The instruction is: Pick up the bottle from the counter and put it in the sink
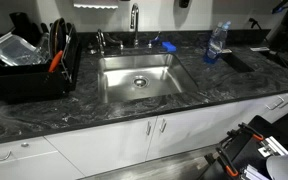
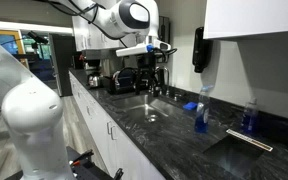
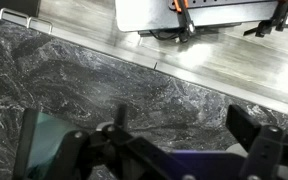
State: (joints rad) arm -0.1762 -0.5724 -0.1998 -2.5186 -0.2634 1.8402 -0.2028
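One clear plastic bottle (image 1: pixel 216 42), marbled dark counter (image 1: pixel 84 112), rectangular steel sink (image 1: pixel 162 86)

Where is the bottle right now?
In an exterior view the bottle stands upright on the dark counter, to the picture's right of the sink and close to the back wall.

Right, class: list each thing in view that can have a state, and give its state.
bottle: upright on the counter, not held
sink: no bottle in it
faucet: no water seen running
gripper: jaws open, holding nothing
cabinet doors: shut
dish rack: loaded
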